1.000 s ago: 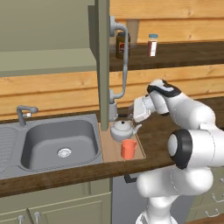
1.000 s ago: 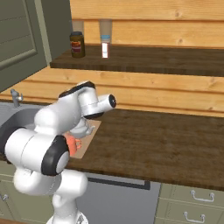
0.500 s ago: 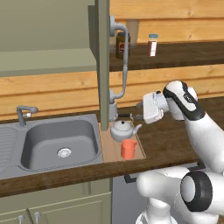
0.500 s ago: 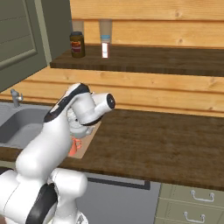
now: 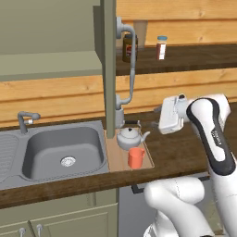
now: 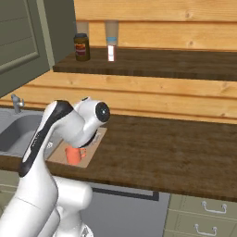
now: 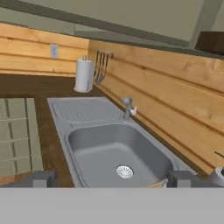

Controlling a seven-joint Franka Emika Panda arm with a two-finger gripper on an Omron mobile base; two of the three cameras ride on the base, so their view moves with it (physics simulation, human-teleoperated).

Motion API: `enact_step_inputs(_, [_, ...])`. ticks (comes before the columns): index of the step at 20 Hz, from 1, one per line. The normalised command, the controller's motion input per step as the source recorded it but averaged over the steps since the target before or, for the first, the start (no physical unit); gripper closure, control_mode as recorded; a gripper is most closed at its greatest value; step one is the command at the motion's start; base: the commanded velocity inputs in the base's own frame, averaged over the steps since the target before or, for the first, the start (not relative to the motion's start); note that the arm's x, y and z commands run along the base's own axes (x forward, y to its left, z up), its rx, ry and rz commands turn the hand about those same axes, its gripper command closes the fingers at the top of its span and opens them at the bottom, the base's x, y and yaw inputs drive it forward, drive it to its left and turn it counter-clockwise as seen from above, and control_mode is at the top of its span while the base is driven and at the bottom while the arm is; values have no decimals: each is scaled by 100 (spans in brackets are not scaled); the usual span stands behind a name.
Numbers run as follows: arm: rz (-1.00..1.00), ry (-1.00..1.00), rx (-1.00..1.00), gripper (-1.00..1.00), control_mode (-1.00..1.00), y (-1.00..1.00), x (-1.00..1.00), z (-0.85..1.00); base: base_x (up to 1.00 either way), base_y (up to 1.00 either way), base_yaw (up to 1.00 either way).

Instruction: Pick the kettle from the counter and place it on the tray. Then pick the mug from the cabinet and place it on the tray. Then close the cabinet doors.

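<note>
Standing on the flat light tan wooden tray (image 5: 118,155), the small squat silvery-white kettle (image 5: 129,137) and the small orange-red cylindrical mug (image 5: 136,158) are seen close together, the mug in front of the kettle. The tray is laid on the dark brown wood-grain counter (image 5: 180,155), just right of the grey metal sink basin (image 5: 60,150). A tall sage-green cabinet door (image 5: 109,65) with a long curved silver bar handle (image 5: 131,65) is seen edge-on above the tray's back left corner. The two-finger gripper (image 5: 157,116) is held right of the kettle, above the counter, apart from both vessels, its jaws spread wide with nothing between them. A dark glass jar (image 5: 129,48) is kept on the brown shelf (image 5: 194,53) behind the door.
</note>
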Motion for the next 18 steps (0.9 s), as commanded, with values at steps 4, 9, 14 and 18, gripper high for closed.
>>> enact_step_inputs(4, [-20, 0, 0, -100, -100, 0, -71, 48, 0, 0, 0])
enact_step_inputs(9, [-20, 0, 0, -100, -100, 0, -72, 44, 0, 0, 0])
enact_step_inputs(14, [-22, 0, 0, -100, -100, 0, -80, 36, 0, 0, 0])
enact_step_inputs(18, [-22, 0, -2, -100, -100, 0, -75, 29, 0, 0, 0])
